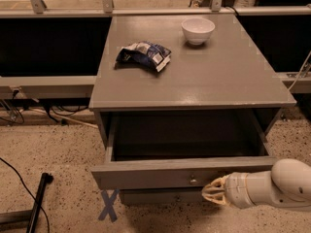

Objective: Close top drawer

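Observation:
The top drawer (146, 174) is a wide grey wooden drawer with a small metal knob (193, 180) at the centre of its front. It stands partly open under the grey cabinet top (194, 76), and its inside looks empty. My gripper (210, 192) comes in from the lower right on a white arm. Its tip is against the drawer front, just right of and below the knob.
A white bowl (198, 30) and a crumpled blue snack bag (144, 55) lie on the cabinet top. A lower drawer front (160, 196) shows beneath. A black pole (38, 203) and cables lie on the speckled floor at left, near a blue X tape mark (109, 205).

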{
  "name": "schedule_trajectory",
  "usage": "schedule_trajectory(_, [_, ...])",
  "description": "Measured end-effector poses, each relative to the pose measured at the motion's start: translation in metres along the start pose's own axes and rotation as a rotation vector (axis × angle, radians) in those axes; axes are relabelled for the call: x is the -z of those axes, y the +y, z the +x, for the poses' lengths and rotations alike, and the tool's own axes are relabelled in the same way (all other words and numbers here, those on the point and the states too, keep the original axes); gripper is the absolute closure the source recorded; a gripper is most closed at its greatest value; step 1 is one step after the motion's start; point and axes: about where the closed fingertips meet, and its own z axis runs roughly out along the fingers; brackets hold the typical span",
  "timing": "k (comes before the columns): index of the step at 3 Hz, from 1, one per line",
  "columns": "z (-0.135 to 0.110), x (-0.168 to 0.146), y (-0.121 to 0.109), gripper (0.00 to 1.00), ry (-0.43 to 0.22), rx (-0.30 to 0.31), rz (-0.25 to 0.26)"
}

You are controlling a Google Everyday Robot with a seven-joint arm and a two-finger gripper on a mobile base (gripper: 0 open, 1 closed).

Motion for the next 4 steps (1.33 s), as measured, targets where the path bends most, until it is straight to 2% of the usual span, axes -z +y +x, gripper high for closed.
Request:
schedule_trajectory(1, [0.029,0.017,-0.017,1.0,0.049,-0.015,0.067])
schedule_trajectory(2, [0.043,0.041,-0.037,1.0,0.085,-0.01,0.128])
schedule_trajectory(3, [0.049,0.05,-0.064,1.0,0.093,0.016,0.159])
schedule_trajectory(4, [0.058,0.045,-0.095,1.0,0.087,0.03,0.179])
